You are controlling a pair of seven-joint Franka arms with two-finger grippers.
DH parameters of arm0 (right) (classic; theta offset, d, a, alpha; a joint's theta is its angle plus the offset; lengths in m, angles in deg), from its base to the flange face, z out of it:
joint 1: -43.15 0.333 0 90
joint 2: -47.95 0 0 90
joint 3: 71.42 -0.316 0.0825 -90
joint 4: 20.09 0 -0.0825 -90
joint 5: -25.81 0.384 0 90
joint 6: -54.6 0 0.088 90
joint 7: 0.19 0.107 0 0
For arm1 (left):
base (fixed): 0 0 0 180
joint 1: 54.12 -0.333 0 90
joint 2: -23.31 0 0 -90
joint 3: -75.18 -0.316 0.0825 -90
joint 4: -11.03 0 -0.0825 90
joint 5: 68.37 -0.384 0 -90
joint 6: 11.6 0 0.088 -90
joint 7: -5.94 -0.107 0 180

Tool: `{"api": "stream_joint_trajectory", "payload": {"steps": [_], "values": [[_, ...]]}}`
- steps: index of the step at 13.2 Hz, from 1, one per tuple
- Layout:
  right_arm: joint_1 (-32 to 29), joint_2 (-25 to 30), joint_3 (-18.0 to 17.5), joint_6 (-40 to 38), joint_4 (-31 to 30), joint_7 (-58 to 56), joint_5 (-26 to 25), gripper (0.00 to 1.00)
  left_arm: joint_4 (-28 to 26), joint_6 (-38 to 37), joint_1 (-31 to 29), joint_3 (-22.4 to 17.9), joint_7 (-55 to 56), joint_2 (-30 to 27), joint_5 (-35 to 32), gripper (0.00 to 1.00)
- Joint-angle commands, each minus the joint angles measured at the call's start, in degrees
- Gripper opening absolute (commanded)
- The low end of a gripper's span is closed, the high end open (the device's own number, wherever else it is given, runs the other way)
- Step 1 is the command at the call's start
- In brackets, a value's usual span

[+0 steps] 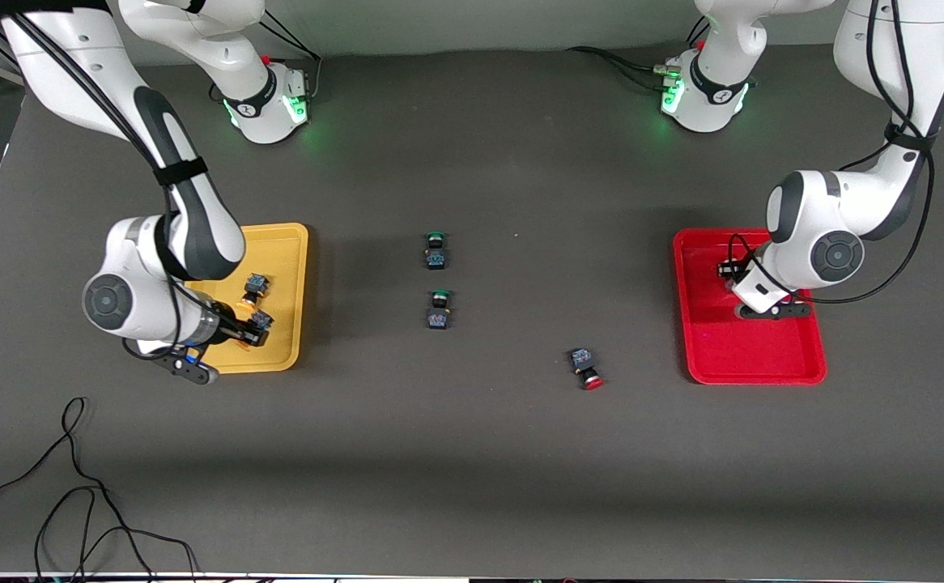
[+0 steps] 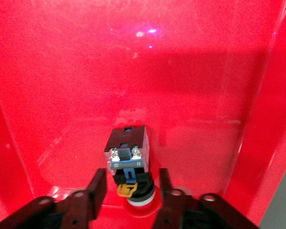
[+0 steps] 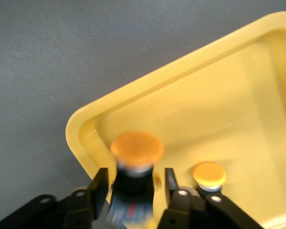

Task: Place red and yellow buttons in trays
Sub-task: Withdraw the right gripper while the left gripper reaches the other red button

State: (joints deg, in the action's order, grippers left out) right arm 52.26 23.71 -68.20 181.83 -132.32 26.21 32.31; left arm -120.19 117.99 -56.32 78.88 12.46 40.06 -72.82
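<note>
Both claws spread: the left claw (image 2: 131,191) beside its red button (image 2: 127,157), the right claw (image 3: 132,183) beside a yellow button (image 3: 136,157), which could tip if clipped.

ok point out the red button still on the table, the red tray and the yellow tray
red button (image 1: 587,368), front view, on its dark body
red tray (image 1: 751,356), front view, on its bare floor
yellow tray (image 1: 287,243), front view, on its bare floor
</note>
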Motion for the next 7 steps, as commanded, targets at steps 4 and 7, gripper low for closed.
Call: {"api": "stream_joint_trajectory", "payload": {"steps": [4, 7], "values": [[0.29, 14.69, 0.38, -10.04, 0.86, -0.99, 0.80, 1.00, 20.76, -30.39, 4.03, 2.45, 3.48, -7.88, 1.45, 1.00], [-1.27, 30.08, 0.03, -14.17, 1.31, -9.20, -0.43, 1.00, 38.18, -39.66, 9.39, 5.60, 17.68, 0.09, 4.01, 1.00]]}}
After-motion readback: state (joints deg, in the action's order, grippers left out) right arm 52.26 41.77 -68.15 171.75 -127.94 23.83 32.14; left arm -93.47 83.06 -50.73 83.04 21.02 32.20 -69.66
